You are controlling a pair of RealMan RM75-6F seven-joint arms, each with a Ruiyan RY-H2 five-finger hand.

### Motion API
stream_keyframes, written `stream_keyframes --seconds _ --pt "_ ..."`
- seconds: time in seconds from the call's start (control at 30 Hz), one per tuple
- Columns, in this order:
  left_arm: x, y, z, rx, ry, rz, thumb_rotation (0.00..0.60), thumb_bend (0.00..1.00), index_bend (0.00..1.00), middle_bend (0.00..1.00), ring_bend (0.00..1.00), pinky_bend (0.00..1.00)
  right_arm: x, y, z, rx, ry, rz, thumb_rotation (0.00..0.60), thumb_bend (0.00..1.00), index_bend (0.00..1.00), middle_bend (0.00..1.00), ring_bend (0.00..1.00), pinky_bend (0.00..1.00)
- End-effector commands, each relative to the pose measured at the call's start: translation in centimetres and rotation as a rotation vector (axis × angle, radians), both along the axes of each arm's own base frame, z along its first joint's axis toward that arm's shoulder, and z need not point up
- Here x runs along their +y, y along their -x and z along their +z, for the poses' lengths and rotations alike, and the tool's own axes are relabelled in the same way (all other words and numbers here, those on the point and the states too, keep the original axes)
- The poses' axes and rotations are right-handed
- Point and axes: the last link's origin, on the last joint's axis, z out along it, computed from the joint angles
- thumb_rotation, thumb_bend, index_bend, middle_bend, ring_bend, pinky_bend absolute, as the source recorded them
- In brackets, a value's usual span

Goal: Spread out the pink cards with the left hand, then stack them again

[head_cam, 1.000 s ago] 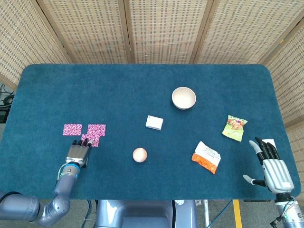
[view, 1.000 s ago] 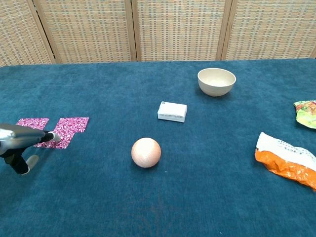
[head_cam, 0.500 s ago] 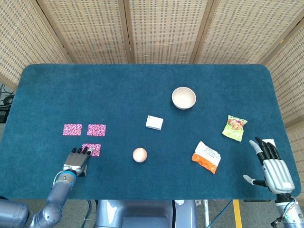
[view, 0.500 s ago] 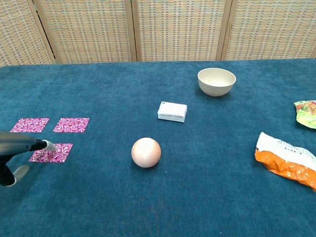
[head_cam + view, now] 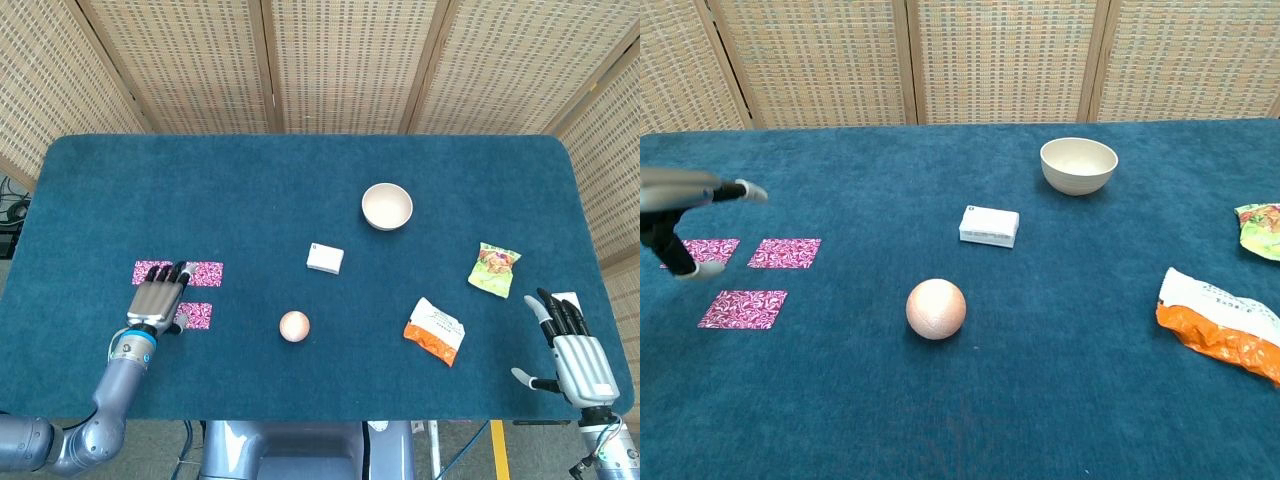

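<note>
Your left hand (image 5: 157,303) is raised above the pink cards (image 5: 743,308), with the fingers stretched flat and a little apart, and it holds nothing. In the chest view you can see it in the air over the worktop (image 5: 300,190), not touching any card. The three cards lie flat and apart from each other near the left front part of the worktop: two side by side in a row, and one alone in front of them. In the head view the hand covers the gap between the two back cards and part of the front one.

Your right hand (image 5: 572,345) is at the front right corner, fingers spread apart, with nothing in it.

In the middle there is a ball (image 5: 294,325), and behind it a small white box (image 5: 325,258). A bowl (image 5: 387,206) stands further back. On the right lie an orange packet (image 5: 434,331) and a green packet (image 5: 494,268), apart from each other.
</note>
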Motion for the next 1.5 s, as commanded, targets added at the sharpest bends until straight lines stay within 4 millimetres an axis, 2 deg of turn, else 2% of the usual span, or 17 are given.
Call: stream_keyframes --seconds 0.03,0.2,0.4,0.7,1.1,1.5 --pt "1.3 -0.3 0.6 -0.021 -0.072 -0.029 0.600 0.29 0.01 0.00 0.00 0.00 0.0 0.0 -0.1 0.004 -0.002 0.000 0.600 0.10 0.00 0.00 0.00 0.00" --pt "2.7 -0.5 0.4 -0.042 -0.113 -0.039 0.600 0.21 0.08 0.00 0.00 0.00 -0.1 0.0 -0.1 0.009 -0.001 0.003 0.600 0.10 0.00 0.00 0.00 0.00" --pt "4.3 -0.3 -0.6 -0.061 -0.129 -0.024 0.600 0.21 0.17 0.00 0.00 0.00 -0.3 0.3 -0.3 0.019 -0.003 -0.009 0.600 0.10 0.00 0.00 0.00 0.00" --pt "6.5 1.0 -2.6 -0.020 -0.110 -0.018 0.600 0.21 0.21 0.00 0.00 0.00 -1.0 1.1 -0.9 0.048 -0.011 -0.053 0.600 0.10 0.00 0.00 0.00 0.00" --pt "7.5 2.7 -5.3 0.025 -0.046 -0.008 0.600 0.21 0.24 0.00 0.00 0.00 -1.1 1.5 -1.4 0.083 -0.014 -0.077 0.600 0.10 0.00 0.00 0.00 0.00" --pt "7.9 3.0 -5.7 0.029 -0.050 0.000 0.600 0.21 0.26 0.00 0.00 0.00 -1.2 1.6 -1.5 0.084 -0.017 -0.082 0.600 0.10 0.00 0.00 0.00 0.00"
